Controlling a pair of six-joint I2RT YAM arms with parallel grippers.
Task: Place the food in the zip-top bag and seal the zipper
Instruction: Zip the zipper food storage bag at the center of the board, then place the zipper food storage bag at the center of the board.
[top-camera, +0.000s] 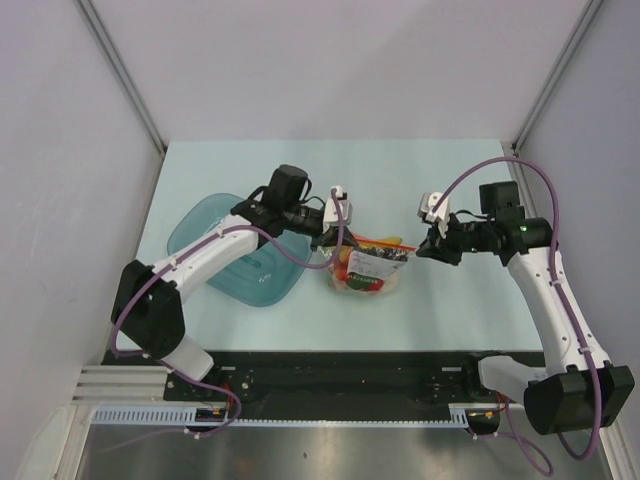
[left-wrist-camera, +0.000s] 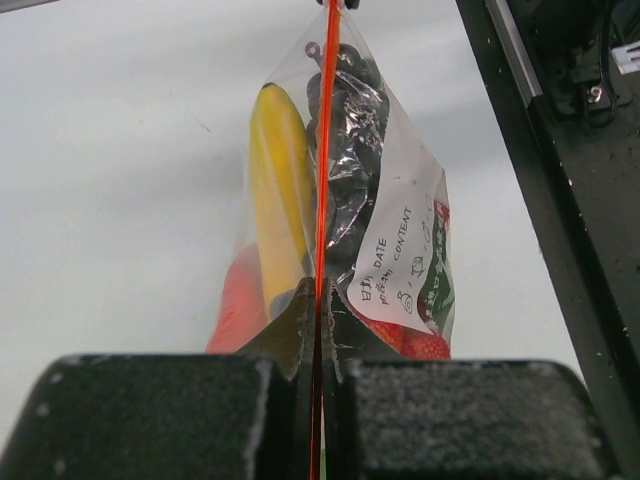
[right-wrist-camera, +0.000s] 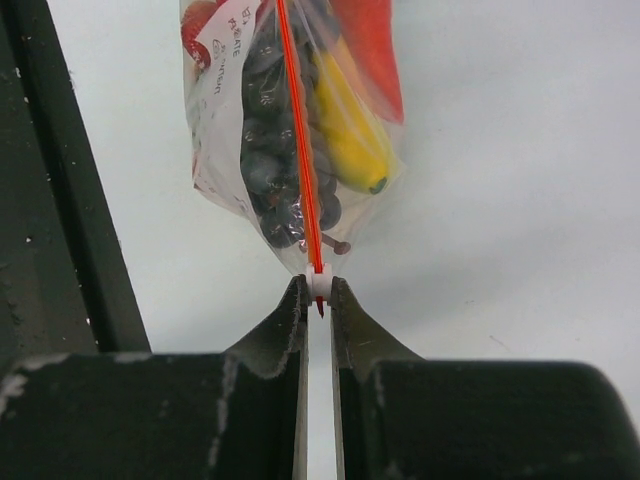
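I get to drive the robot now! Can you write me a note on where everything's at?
Left gripper: shut on one end of the zipper.
Right gripper: shut on the white slider at the other end.
Bag: held between them.
Done: banana, grapes and pepper are inside.
Left: check the zipper is sealed all along, then let go.

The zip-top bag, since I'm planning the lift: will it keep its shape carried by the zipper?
Probably not: the zip-top bag is thin crinkly film, so it should sag below the zipper. The banana and grape bunch bulge it and would likely shift when tilted.
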